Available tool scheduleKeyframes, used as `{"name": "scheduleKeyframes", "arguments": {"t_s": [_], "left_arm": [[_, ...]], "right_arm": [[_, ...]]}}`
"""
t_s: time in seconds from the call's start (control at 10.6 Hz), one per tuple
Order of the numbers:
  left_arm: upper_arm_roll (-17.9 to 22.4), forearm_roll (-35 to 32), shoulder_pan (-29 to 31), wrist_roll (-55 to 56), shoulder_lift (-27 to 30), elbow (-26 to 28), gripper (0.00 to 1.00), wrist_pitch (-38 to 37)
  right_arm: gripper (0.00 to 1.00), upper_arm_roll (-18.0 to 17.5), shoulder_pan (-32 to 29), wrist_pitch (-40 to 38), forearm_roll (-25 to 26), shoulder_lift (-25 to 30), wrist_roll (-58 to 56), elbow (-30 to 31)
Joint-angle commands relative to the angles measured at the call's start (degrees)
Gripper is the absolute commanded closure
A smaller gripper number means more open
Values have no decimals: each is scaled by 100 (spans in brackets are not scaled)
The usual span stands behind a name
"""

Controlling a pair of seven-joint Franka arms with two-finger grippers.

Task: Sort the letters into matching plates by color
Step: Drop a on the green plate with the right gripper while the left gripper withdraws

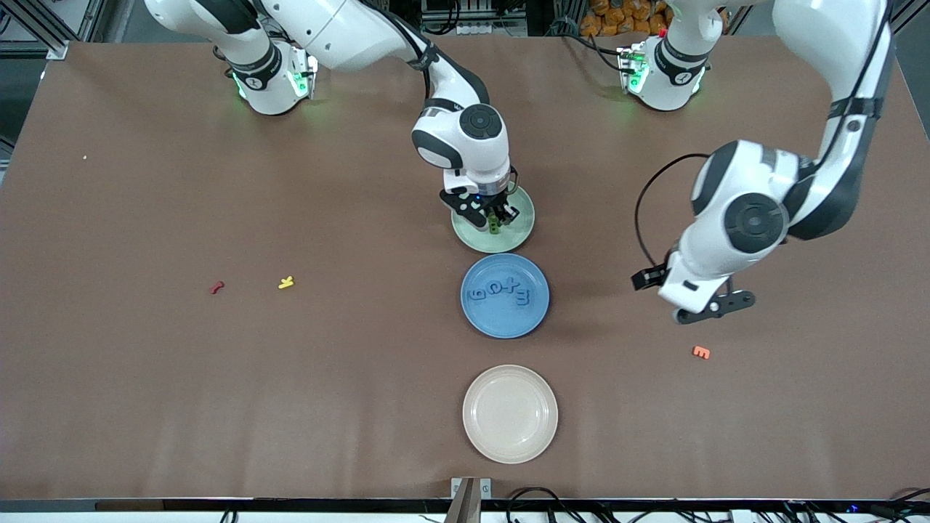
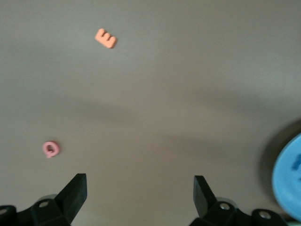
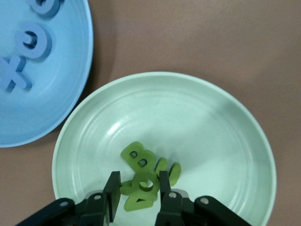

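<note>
Green letter [image 3: 141, 190] pinched in right gripper [image 3: 139, 189], directly over green plate [image 3: 225, 122], atop three greens.
Straight drop left. Left gripper [image 2: 140, 190] spread wide, empty, moving over bare table.

Both Franka arms have glossy white shells with black joint bands and round black caps. Green lights glow at their bases, and a black cable loops beside the left arm's wrist. Each end effector is black, with visible screws.

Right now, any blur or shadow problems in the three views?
Front view: sharp, evenly lit, soft arm shadows on the table. Left wrist view: soft focus, blue plate blurred at the edge, broad shadow bands. Right wrist view: crisp on the green letters and green plate; small glare spot on the plate.
</note>
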State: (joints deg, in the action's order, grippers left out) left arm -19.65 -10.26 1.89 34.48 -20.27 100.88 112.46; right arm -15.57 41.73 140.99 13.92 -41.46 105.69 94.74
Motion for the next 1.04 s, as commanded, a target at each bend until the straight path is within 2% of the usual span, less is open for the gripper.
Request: {"name": "scheduleKeyframes", "arguments": {"t_s": [0.0,0.09,0.19,0.28,0.38,0.47,0.57,0.66,0.75,0.94], "left_arm": [[435,498,-13,-1064,1286,1221,0,47],[444,543,-48,-1127,1533,1450,0,47],[618,552,-257,-1128,1735,1618,0,47],[872,569,-477,-1128,1903,1759,0,39],[918,569,-514,-1119,1957,1786,0,30],[919,569,-505,-1119,2009,1786,0,21],[927,569,-497,-1119,2088,1856,0,21],[919,578,-462,-1128,2176,1874,0,21],[936,691,-453,-1137,2264,1857,0,21],[936,912,-400,-1146,2457,1769,0,12]], "right_arm": [[80,10,72,78,163,-187,233,-210],[74,10,72,78,172,-187,224,-210],[66,10,63,78,172,-187,224,-210],[48,10,63,78,172,-179,233,-210],[34,10,63,78,155,-152,233,-210],[26,10,2,69,146,-100,224,-193],[5,10,-7,43,137,-39,224,-184],[0,10,-16,34,137,6,224,-166],[0,1,-86,17,120,197,216,-53],[0,-25,-244,17,76,917,154,491]]}}
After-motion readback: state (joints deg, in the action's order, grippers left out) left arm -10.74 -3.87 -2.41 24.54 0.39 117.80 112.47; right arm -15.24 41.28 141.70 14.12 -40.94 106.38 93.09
